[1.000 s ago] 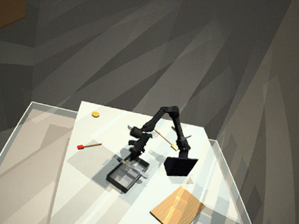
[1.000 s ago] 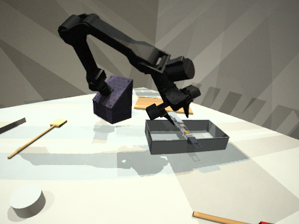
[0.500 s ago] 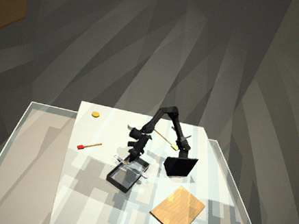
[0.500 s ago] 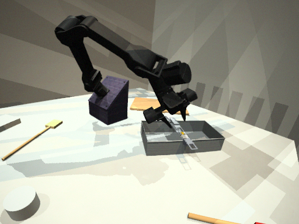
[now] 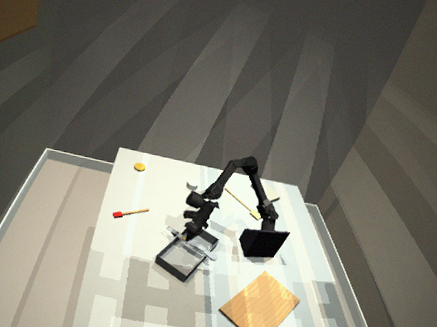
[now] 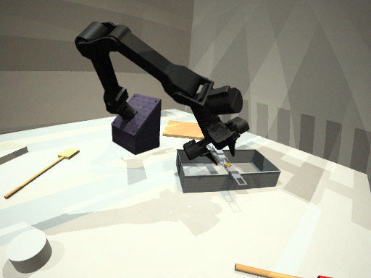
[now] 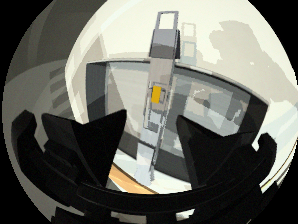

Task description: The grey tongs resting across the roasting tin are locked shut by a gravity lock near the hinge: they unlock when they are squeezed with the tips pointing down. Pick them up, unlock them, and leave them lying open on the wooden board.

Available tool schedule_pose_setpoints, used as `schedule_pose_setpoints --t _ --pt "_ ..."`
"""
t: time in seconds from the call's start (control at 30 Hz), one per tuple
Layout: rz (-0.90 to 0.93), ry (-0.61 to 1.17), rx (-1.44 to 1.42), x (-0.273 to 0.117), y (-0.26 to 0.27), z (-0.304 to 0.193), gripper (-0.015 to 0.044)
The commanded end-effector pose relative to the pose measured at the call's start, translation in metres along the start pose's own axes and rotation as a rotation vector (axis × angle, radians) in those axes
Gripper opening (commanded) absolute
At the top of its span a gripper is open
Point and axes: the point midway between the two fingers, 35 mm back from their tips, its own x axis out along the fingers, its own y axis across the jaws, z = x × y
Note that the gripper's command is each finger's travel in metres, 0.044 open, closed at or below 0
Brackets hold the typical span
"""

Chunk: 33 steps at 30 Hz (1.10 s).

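- The grey tongs (image 5: 199, 251) (image 6: 237, 177) (image 7: 162, 65) lie across the roasting tin (image 5: 170, 267) (image 6: 206, 182) (image 7: 96, 92), overhanging its rim; they look shut.
- An amber patch (image 6: 227, 164) (image 7: 156, 94) marks their upper face; I cannot tell whether it belongs to the lock.
- The hand (image 5: 188, 237) (image 6: 224, 159) (image 7: 152, 116) is parted and grips nothing, its fingers either side of the tongs in the wrist view.
- The step seems to be the grasp: centre the fingers, lower with care, then close across both arms with an even pinch.
- Next, lift well above the rim before turning the tips down to squeeze; a loose hold could let them swivel.
- The tin's walls stand close to the fingers, and a knock could shift it.
- The wooden board (image 5: 260, 308) (image 6: 182, 129) (image 7: 125, 181) lies apart on the table (image 5: 159, 189) (image 6: 109, 232); the arm's dark base block (image 5: 263, 244) (image 6: 148, 127) stands near the way there.
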Motion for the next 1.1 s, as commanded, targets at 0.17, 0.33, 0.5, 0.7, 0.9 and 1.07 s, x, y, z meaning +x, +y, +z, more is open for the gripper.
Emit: schedule_pose_setpoints --t 0.17,0.33,0.5,0.7,0.9,1.07 --pt "0.001 0.005 -0.006 0.018 0.0 -0.001 0.026" --pt "0.001 0.005 -0.006 0.026 0.0 -0.002 0.026" --pt "0.001 0.004 -0.006 0.034 -0.001 -0.002 0.026" --pt "0.001 0.004 -0.006 0.044 -0.002 -0.003 0.026" --pt "-0.002 0.0 0.0 0.04 -0.002 -0.001 0.0181" --pt "-0.002 0.0 0.0 0.04 -0.002 -0.001 0.007"
